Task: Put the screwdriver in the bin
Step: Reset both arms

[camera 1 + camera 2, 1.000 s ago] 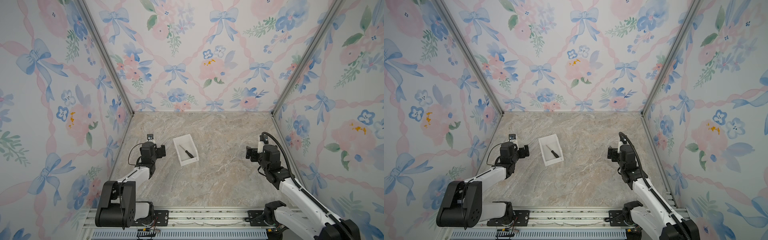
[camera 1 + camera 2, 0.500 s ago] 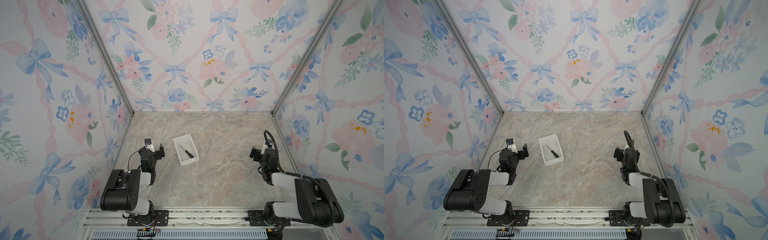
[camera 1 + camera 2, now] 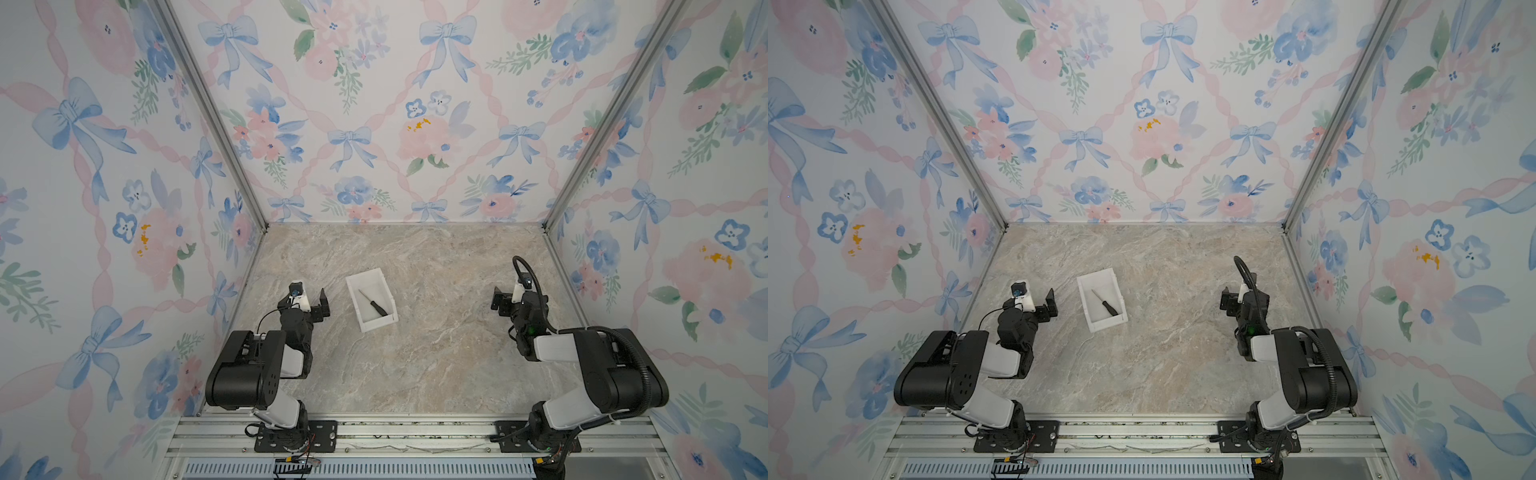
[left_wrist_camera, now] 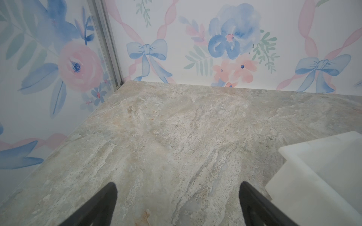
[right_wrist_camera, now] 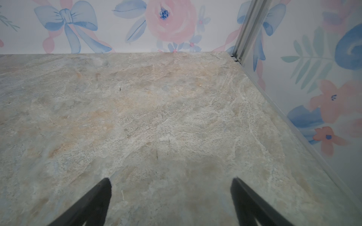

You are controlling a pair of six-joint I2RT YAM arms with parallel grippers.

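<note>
Screwdriver (image 3: 373,303) lies inside the white bin (image 3: 356,308) on the stone table (image 3: 436,353).
Left gripper (image 4: 178,197) sits just beside the bin, right gripper (image 5: 170,191) far off; both are wide open, holding nothing.

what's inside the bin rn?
The bin holds the screwdriver, lying diagonally on its floor, black handle toward the low lip. Nothing else shows inside; the floor strip behind the near wall is hidden.
</note>
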